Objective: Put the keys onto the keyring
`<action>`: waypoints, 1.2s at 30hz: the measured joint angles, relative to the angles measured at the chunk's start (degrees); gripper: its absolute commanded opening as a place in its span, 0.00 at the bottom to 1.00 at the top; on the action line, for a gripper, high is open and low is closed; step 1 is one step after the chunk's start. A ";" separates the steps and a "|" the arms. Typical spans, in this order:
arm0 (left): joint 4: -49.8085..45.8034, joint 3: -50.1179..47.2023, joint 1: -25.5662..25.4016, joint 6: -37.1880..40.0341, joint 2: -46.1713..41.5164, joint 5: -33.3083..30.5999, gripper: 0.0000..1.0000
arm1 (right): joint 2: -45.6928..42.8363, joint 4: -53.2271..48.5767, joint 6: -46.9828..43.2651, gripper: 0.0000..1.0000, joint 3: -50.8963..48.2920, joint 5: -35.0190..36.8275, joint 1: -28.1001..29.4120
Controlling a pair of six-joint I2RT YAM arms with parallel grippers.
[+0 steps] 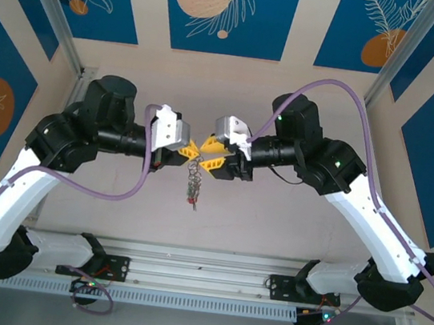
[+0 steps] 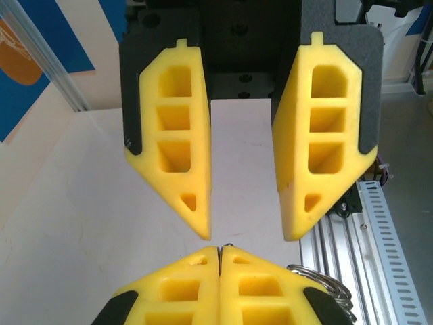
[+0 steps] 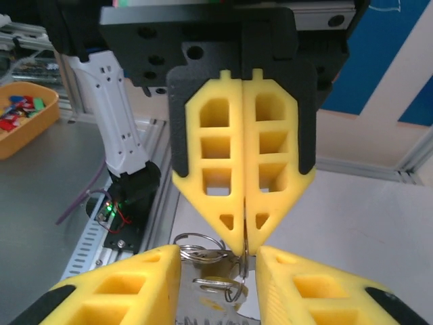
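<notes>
The left hand (image 3: 242,249) is pinched shut on the keyring (image 3: 201,245) with the keys (image 1: 193,190) hanging under it, and the right hand (image 2: 248,235) faces it, fingers apart.

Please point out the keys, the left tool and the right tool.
keys (image 1: 193,183): top view, middle of the hanging bunch.
left tool (image 3: 243,249): right wrist view, its shut fingertips.
right tool (image 2: 247,237): left wrist view, midway between its open fingertips.

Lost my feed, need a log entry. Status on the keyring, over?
Left gripper jaws shut on the keyring. Right gripper jaws open, tip to tip with it. Keys dangling below, nothing blocking.
</notes>
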 measured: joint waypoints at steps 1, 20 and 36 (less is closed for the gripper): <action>0.57 -0.17 0.00 -0.20 -0.31 0.39 0.00 | -0.44 1.16 1.05 0.28 -0.74 -1.20 -0.44; 5.64 -2.89 0.00 -2.21 -2.38 4.96 0.00 | -0.63 4.92 6.97 0.18 -3.48 -9.51 -2.69; 6.73 -3.30 0.00 -2.64 -2.60 5.40 0.00 | -0.79 5.14 7.85 0.06 -5.44 -9.57 -3.30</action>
